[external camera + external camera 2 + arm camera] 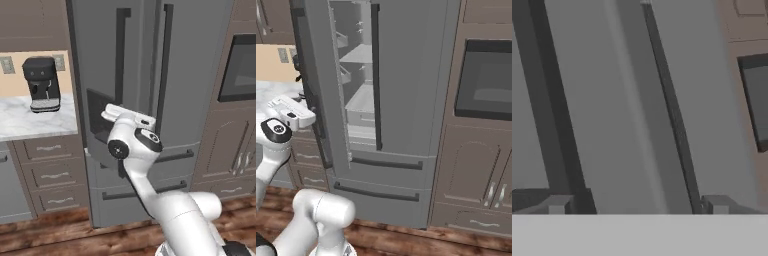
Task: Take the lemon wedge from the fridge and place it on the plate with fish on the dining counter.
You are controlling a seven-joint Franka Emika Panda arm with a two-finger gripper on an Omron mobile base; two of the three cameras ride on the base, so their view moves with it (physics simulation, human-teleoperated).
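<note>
fridge (406, 100): tall grey French-door unit, flat matte panels, lower drawers with long bar pulls. Top edge cut off in both base views.
left door (316, 90): swung out part way in the right base view, seen nearly edge-on. In the left base view the gap is hard to read.
fridge interior (358, 90): pale grey shelves and door bins through the gap, only a narrow slice on show. Contents too dim to make out.
lemon wedge: can't pick it out on any shelf, so location can't be told.
handles (121, 55): dark straight vertical bars, one per door. In the hand view they run as long tilted dark strips.
dispenser recess (97, 112): dark rectangular pocket in the left door, partly covered by the arm.
gripper (637, 205): two blocky grey fingertips (558, 205) far apart at the bottom of the hand view, jaws wide, nothing between them. Close to the grey door face, contact unclear.
arm (135, 150): glossy white, rounded joints with dark caps, hand showing but its fingers out of sight in the base views.
coffee machine (42, 82): black, boxy, on the marble worktop (30, 120) left of the fridge.
wall oven (486, 80): dark glass panel in brown cabinets, cut off at the right edge.
floor (406, 240): reddish wood planks.
</note>
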